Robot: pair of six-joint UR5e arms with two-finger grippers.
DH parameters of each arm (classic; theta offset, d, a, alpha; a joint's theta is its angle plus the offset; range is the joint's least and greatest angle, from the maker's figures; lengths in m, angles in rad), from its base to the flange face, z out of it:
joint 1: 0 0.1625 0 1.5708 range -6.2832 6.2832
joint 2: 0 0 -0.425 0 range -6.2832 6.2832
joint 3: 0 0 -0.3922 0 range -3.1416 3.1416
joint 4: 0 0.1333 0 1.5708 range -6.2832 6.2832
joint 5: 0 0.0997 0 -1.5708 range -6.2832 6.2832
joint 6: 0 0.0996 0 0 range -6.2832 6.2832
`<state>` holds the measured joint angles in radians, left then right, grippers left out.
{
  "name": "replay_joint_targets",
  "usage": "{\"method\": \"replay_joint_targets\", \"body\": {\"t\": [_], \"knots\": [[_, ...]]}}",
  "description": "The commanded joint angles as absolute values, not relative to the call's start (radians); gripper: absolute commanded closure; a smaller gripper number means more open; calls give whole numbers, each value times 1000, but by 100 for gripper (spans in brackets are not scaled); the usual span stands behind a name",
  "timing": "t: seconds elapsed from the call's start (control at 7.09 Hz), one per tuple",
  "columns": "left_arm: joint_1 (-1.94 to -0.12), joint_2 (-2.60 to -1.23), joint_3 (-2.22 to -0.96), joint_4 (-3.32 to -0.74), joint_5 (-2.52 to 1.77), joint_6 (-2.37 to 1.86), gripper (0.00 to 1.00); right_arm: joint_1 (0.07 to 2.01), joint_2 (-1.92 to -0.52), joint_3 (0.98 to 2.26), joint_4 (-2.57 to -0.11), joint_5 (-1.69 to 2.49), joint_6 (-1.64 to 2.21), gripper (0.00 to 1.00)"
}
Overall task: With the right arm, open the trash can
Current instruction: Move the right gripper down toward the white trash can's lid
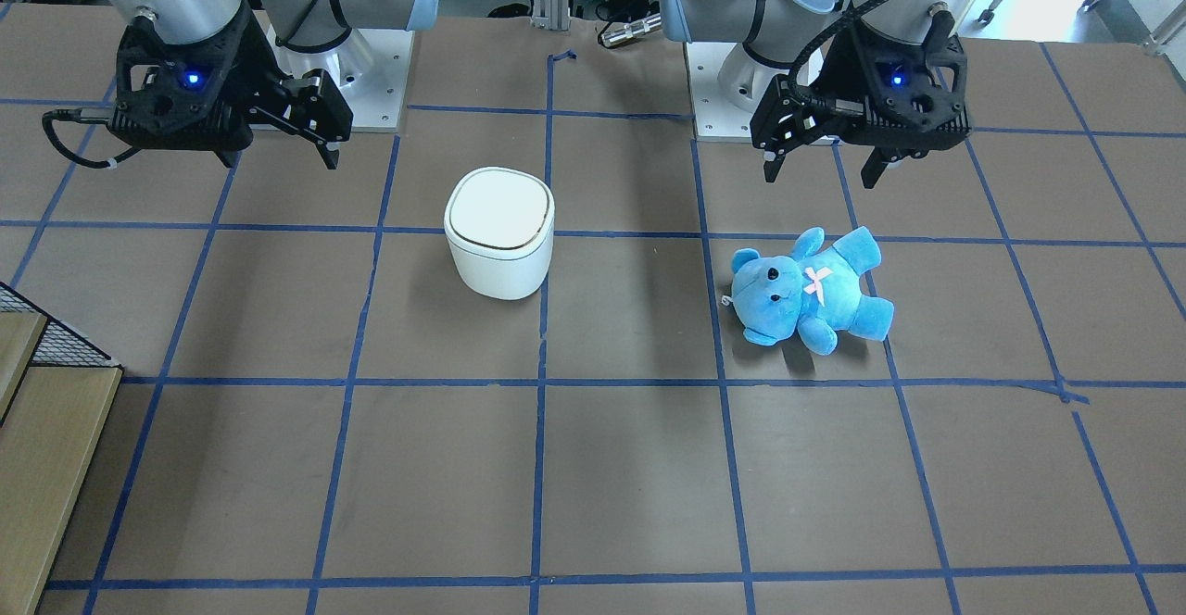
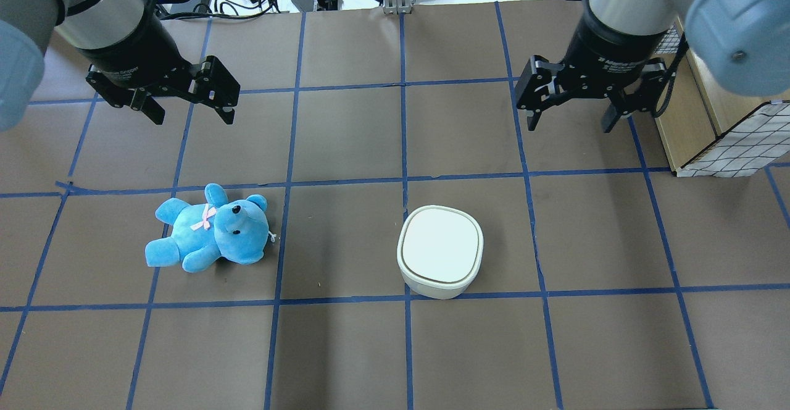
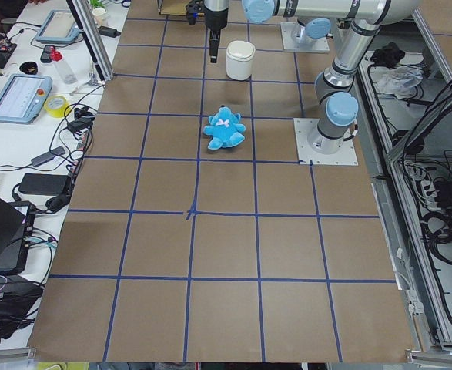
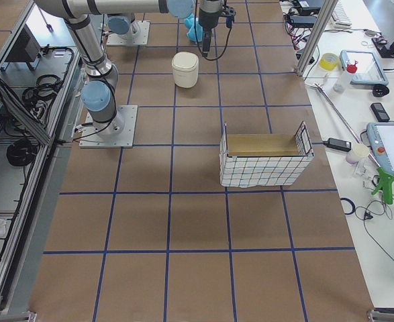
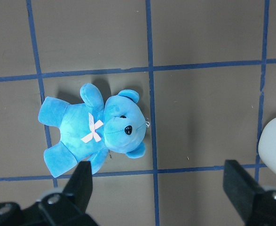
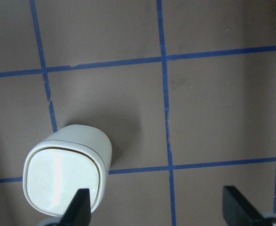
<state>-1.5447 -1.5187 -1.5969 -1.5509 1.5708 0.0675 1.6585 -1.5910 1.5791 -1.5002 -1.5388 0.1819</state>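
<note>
The white trash can (image 2: 439, 252) stands upright right of the table's middle, its flat lid shut. It also shows in the front view (image 1: 500, 235) and at the lower left of the right wrist view (image 6: 65, 176). My right gripper (image 2: 569, 123) hangs open and empty above the table, beyond the can and further to the right, apart from it. It is on the left in the front view (image 1: 278, 161). In the right wrist view its fingers (image 6: 79, 207) stand wide apart. My left gripper (image 2: 192, 117) is open and empty above the far left.
A blue teddy bear (image 2: 210, 228) lies on its back on the left side, below my left gripper; it also shows in the left wrist view (image 5: 95, 129). A wire basket with a wooden box (image 2: 728, 144) stands at the right edge. Blue tape lines grid the brown table.
</note>
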Motion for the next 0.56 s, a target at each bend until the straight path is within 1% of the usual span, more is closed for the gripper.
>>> {"method": "replay_joint_targets", "body": {"t": [0.0, 0.14, 0.28, 0.42], "knots": [[-1545, -1519, -1597, -1551, 1569, 67, 0, 1814, -1559, 1592, -1549, -1536, 401, 34], [-1545, -1519, -1597, -1551, 1569, 67, 0, 1860, -1543, 1592, -1551, -1534, 449, 75], [-1545, -1519, -1597, -1551, 1569, 67, 0, 1897, -1534, 1601, -1548, -1531, 493, 100], [-1545, -1519, -1597, -1551, 1571, 67, 0, 1920, -1531, 1650, -1552, -1501, 497, 100]]}}
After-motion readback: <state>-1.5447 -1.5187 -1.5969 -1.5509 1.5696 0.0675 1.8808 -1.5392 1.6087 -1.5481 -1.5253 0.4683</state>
